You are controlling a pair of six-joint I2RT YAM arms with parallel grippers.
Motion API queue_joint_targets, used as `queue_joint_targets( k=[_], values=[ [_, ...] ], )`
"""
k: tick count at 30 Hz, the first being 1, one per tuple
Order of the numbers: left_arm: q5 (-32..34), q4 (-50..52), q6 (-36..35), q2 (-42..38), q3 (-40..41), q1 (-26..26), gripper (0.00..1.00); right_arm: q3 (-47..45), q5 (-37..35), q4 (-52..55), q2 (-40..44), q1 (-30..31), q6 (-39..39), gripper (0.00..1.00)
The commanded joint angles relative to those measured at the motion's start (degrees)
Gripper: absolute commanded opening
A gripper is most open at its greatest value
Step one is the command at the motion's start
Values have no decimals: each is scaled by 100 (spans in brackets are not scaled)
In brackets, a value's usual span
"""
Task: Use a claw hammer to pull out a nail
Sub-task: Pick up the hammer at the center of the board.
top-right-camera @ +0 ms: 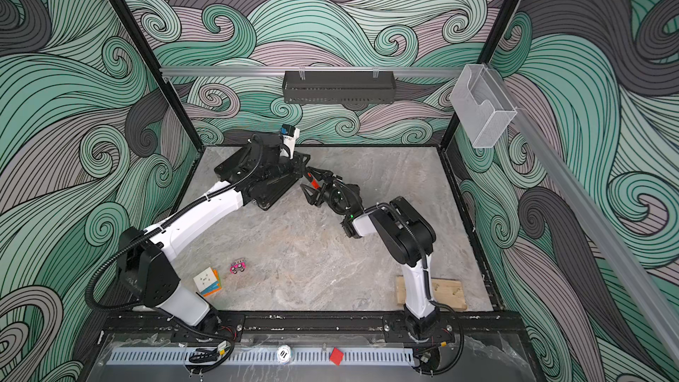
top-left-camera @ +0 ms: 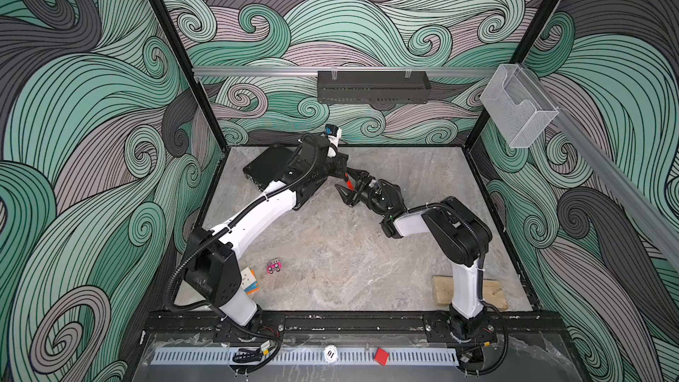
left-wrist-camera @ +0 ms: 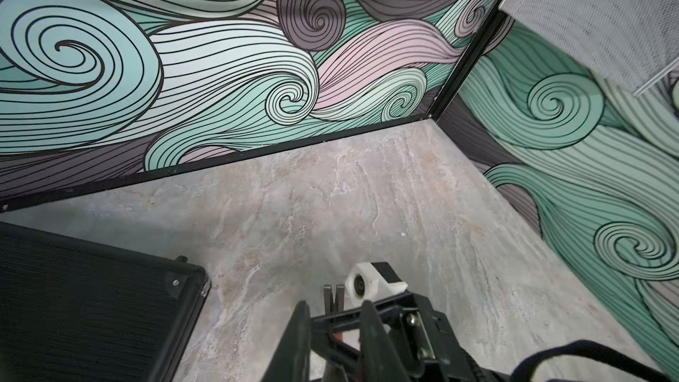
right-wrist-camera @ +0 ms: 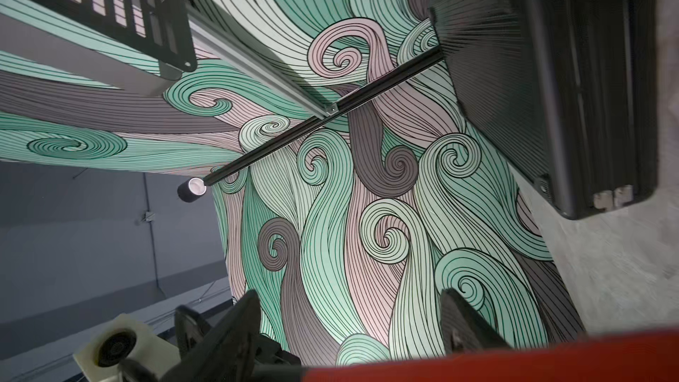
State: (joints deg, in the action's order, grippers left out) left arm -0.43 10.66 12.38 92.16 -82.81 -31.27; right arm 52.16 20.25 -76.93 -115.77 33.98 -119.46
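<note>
Your left arm (top-left-camera: 257, 211) and right arm (top-left-camera: 464, 288) wear glossy white shells between boxy black joint housings. Ribbed black cable conduit (top-left-camera: 172, 282) loops along each. Tapered black fingers (right-wrist-camera: 239, 325) tip your left gripper (left-wrist-camera: 334, 305) and right gripper (right-wrist-camera: 349, 292); a white camera mount (top-left-camera: 332, 139) crowns the left wrist.

walls (top-left-camera: 92, 123): we log teal, mauve, grey swirls, black-lined
tabletop (top-left-camera: 330, 251): grey marbling
case (top-left-camera: 266, 165): black
claw hammer (right-wrist-camera: 514, 358): orange-red neck
</note>
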Motion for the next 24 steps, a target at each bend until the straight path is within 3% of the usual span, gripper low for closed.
queue_joint_targets(
  k=[1, 8, 13, 16, 19, 20, 21, 24],
  values=[
    [6, 155, -424, 86, -553, 186, 0, -225, 471, -358, 382, -21, -608, 82],
    [-476, 618, -753, 241, -816, 410, 0, -690, 1035, -359, 911, -404, -13, 83],
    [-986, 936, -810, 191, -962, 584, 0, -383, 2259, -66, 1351, -943, 1372, 83],
    [-1409, 1318, -893, 172, -1250, 656, 0, -81, 2885, 1279, 1832, -1090, 3316, 82],
    [-1840, 1783, -954, 171, -1610, 746, 0, 635, 2792, 4931, 2547, -991, 6442, 82],
    [-1982, 1912, -948, 171, -1722, 771, 0, 1024, 2329, 6523, 2780, -881, 7675, 85],
    [-2140, 1991, -934, 172, -1801, 810, 0, 1296, 1990, 7422, 2936, -760, 8507, 88],
    [-2700, 2081, -857, 136, -1919, 923, 0, 1393, 1849, 7763, 3300, -620, 9451, 91]
  ],
)
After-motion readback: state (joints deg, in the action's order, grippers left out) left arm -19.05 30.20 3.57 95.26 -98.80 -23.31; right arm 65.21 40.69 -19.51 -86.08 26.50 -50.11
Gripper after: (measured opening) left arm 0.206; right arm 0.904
